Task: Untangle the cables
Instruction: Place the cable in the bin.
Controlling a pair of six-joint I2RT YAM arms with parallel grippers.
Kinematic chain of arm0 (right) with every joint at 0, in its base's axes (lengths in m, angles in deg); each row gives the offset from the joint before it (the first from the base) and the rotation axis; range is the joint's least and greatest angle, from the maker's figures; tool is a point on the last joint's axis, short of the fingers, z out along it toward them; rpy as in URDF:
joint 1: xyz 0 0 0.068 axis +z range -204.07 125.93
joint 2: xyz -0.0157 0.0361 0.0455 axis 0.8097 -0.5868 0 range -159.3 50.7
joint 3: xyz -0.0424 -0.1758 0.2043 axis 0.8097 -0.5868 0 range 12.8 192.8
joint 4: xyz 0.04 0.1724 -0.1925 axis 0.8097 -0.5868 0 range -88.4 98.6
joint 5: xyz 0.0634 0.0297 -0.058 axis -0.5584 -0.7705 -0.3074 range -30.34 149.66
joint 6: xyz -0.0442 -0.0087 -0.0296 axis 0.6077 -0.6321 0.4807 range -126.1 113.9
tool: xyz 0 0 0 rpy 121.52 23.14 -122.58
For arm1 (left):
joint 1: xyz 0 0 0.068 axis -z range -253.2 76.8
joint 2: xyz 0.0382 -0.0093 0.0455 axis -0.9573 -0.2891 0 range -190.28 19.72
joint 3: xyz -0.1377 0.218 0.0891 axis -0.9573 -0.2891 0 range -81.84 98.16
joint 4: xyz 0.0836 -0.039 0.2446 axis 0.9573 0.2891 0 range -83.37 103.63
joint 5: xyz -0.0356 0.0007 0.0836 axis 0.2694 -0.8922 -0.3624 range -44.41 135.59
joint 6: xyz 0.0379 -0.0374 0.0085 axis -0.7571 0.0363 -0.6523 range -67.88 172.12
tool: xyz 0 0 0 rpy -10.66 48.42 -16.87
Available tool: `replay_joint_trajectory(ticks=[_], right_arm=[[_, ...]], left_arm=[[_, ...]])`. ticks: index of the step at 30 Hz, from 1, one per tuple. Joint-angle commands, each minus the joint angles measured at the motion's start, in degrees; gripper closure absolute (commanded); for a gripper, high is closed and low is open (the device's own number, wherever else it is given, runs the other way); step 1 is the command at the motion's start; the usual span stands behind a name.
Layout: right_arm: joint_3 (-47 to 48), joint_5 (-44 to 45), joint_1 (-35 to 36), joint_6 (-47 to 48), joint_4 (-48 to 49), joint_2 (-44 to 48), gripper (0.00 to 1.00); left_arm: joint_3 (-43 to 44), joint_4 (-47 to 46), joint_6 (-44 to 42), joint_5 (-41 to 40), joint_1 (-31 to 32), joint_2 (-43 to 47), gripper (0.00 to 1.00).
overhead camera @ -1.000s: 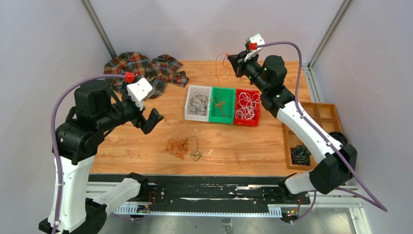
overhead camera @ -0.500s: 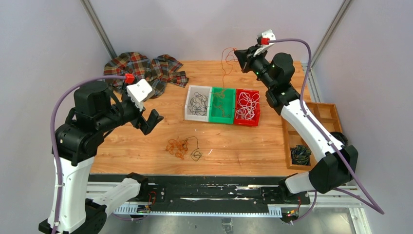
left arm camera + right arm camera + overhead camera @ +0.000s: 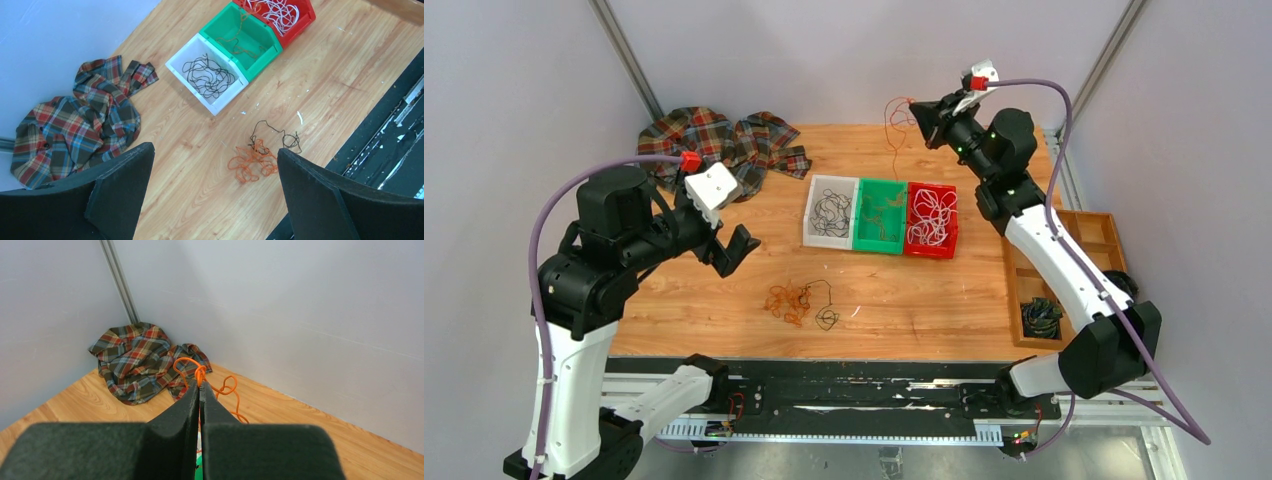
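Note:
My right gripper [image 3: 918,108] is raised high over the table's far edge, shut on a thin orange cable [image 3: 200,371] whose loops hang from the fingertips [image 3: 892,125]. A tangle of orange cable [image 3: 786,301] and black cable [image 3: 826,318] lies on the wood near the front [image 3: 254,159]. My left gripper [image 3: 729,247] hovers open at the left, above and apart from that tangle, with nothing between its fingers [image 3: 125,175].
Three bins stand mid-table: white [image 3: 812,220] with black cables, green [image 3: 866,240] with orange-brown ones, red [image 3: 944,245] with white ones. A plaid shirt [image 3: 714,140] lies at the back left. A wooden tray [image 3: 1084,240] at the right holds a dark coil [image 3: 1041,317].
My right gripper has lifted up and to the right with the orange cable, drawing it up and away from the green bin. The left arm has stayed still.

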Motion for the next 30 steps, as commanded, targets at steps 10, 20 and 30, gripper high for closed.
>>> replay_joint_trajectory(ticks=[10, 20, 30], right_arm=[[-4.81, -2.43, -0.53, 6.53, -4.54, -8.52, 0.99], [-5.01, 3.33, 4.69, 10.76, -14.20, -15.44, 0.99], [-7.42, 6.29, 5.70, 7.15, -15.56, -20.65, 0.99]], left_arm=[[-1.21, -1.31, -0.96, 0.85, 0.19, 0.56, 0.02], [-5.32, -1.29, -3.67, 0.48, 0.15, 0.94, 0.02], [-10.13, -1.29, -8.71, -3.60, 0.22, 1.23, 0.02]])
